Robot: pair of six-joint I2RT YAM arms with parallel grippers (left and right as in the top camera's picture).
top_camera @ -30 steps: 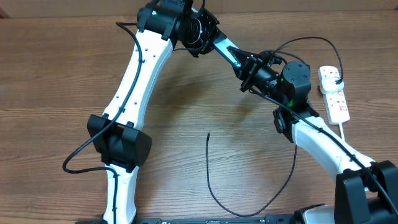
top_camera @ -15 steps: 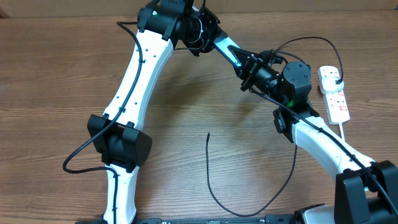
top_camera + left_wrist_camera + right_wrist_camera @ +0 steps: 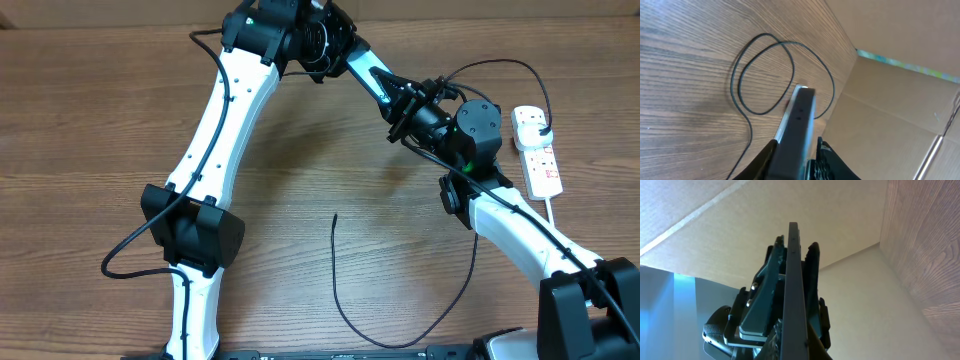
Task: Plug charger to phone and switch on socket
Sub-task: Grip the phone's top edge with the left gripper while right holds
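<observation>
Item: the phone (image 3: 799,117). Location: off the surface (image 3: 90,110), held edge-on in the air between the two tools. It is over the far middle of the surface, well left of the socket (image 3: 543,165) and not touching it.

Left tool (image 3: 796,159): one finger on each side of the phone's slab. From where I stand I cannot tell whether they pinch it or merely flank it.

Right tool (image 3: 794,347): drawn together and, by the look of it, clamped on the phone's thin edge, which runs straight up out of its jaws.

Change noted over the last second: the left arm (image 3: 225,130) has eased its upper joints a touch toward the far edge, and its forearm slopes to the meeting point as before. Phone, right arm and socket are in the same places.

Charger (image 3: 337,290): lying slack on the surface, unchanged. Its connector tip (image 3: 335,216) is free and well apart from the phone.

Reading: this looks like a hand-over or re-grip, with the left arm perhaps beginning to give the phone up. Plugging in is not yet done, and the socket switch is untouched as far as can be seen.
</observation>
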